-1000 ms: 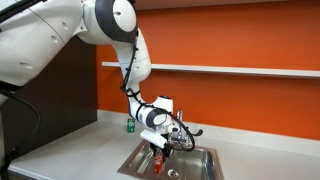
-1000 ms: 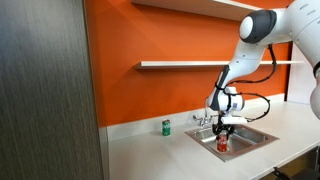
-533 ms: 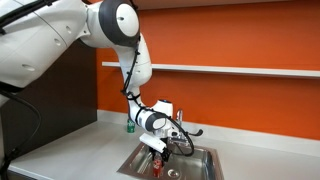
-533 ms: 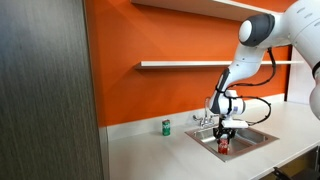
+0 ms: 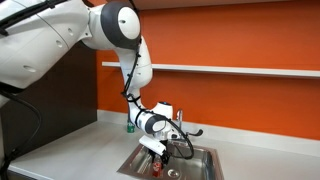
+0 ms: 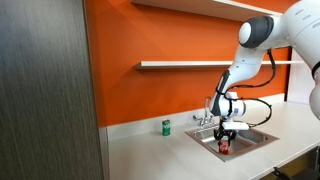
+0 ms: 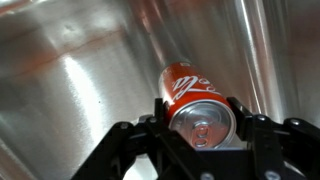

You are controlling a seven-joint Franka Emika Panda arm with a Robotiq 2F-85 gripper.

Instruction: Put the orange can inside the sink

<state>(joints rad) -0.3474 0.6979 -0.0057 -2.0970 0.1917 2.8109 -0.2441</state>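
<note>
A robot arm reaches down into the sink, its fingers clamped on either side of the orange can. In the wrist view the can is a reddish-orange cylinder with white script along its side. Its pale silver top and pull tab face the camera, with the brushed steel wall of the sink behind it.

In both exterior views the orange can sits upright inside the basin, below the rim of the sink. Whether it touches the bottom cannot be told.

A chrome faucet stands at the back of the basin. A green can stands apart on the pale desk, against an orange wall.
</note>
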